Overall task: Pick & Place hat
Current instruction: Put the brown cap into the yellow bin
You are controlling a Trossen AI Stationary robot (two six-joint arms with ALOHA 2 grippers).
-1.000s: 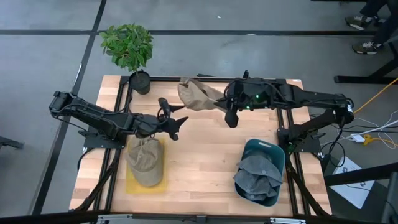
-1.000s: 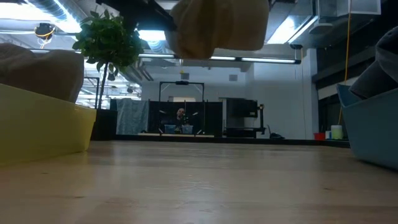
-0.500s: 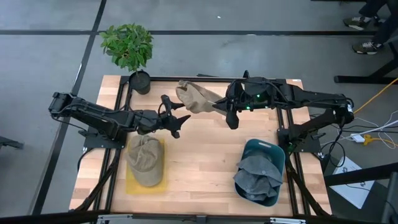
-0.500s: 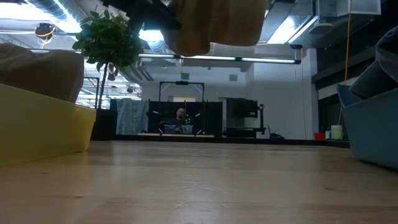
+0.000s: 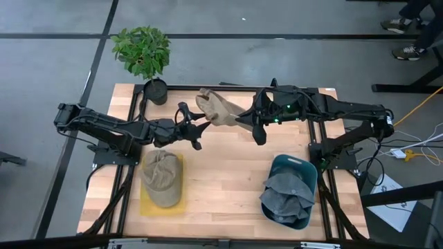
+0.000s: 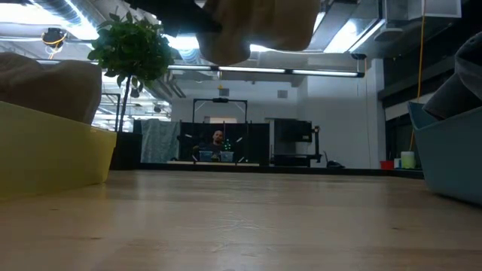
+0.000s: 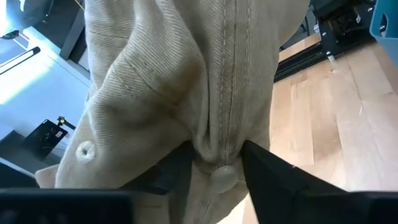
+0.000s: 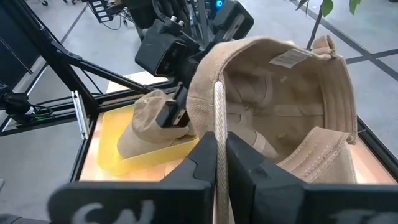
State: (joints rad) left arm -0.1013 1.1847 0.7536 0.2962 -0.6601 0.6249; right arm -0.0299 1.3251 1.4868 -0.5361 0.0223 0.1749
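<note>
- Two grippers meet at one tan hat (image 5: 216,108), up in the air over the back of the table (image 5: 221,173).
- I see the right gripper (image 8: 219,163) pinched tight on its brim.
- The left gripper (image 7: 216,163) fingers are closing on the crown.
- The hat lies sideways, stretched between both arms, open side facing right.

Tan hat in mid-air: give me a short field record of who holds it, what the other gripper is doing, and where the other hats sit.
held item: tan hat, raised above the table
right gripper: shut on the hat's brim
left gripper: closing around the hat's crown at its top button
yellow tray: holds one tan cap
blue bin: holds a grey cap
plant: on the table, near its far left corner
</note>
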